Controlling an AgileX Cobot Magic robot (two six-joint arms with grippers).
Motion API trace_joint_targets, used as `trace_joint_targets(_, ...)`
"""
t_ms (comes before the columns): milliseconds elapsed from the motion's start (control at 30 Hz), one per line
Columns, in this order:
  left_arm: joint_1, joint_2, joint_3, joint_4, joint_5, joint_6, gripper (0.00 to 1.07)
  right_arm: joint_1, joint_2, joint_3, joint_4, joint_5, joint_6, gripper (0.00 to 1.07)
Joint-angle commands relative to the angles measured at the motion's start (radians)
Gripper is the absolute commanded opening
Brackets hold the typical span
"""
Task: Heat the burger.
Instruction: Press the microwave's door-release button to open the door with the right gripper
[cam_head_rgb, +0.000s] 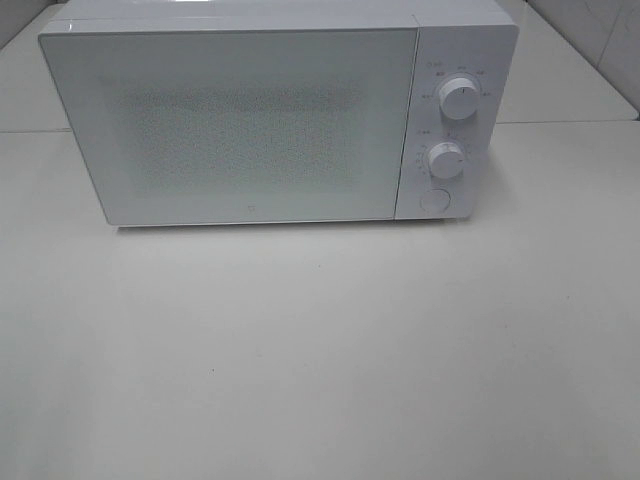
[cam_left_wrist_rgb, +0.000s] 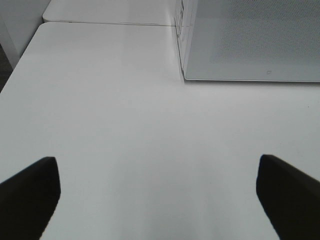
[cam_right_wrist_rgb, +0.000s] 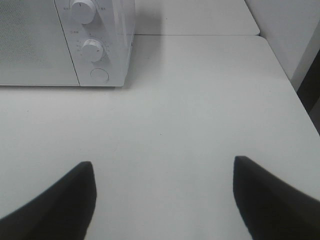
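Observation:
The burger is out of view in every frame. A white microwave (cam_head_rgb: 250, 120) stands at the back of the white table (cam_head_rgb: 320, 350) with its door shut; two round dials (cam_head_rgb: 459, 99) and a round button (cam_head_rgb: 434, 200) sit on its right panel. Neither arm shows in the exterior high view. In the left wrist view my left gripper (cam_left_wrist_rgb: 157, 200) hangs open over bare table, short of the microwave's left front corner (cam_left_wrist_rgb: 184, 75). My right gripper (cam_right_wrist_rgb: 162, 200) is open too, nothing between its fingers, back from the microwave's dial panel (cam_right_wrist_rgb: 95, 50).
The table's left edge (cam_left_wrist_rgb: 15, 70) and right edge (cam_right_wrist_rgb: 295, 95) drop off beside each arm. A seam (cam_head_rgb: 560, 122) crosses the tabletop level with the microwave. A tiled wall (cam_head_rgb: 600, 40) rises at the back right.

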Motion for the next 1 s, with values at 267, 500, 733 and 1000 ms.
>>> trace_joint_targets(267, 0.001, -0.009, -0.002, -0.002, 0.004, -0.008, 1.01, -0.003, -0.026, 0.003, 0.007, -0.007, -0.013, 0.76)
trace_joint_targets(500, 0.001, -0.009, -0.002, -0.002, 0.004, -0.008, 1.01, -0.003, -0.026, 0.003, 0.007, -0.007, -0.012, 0.76)
trace_joint_targets(733, 0.001, -0.009, -0.002, -0.002, 0.004, -0.008, 1.01, -0.003, -0.026, 0.003, 0.007, -0.007, -0.012, 0.76)
trace_joint_targets(1000, 0.001, -0.009, -0.002, -0.002, 0.004, -0.008, 1.01, -0.003, -0.026, 0.003, 0.007, -0.007, -0.012, 0.76)
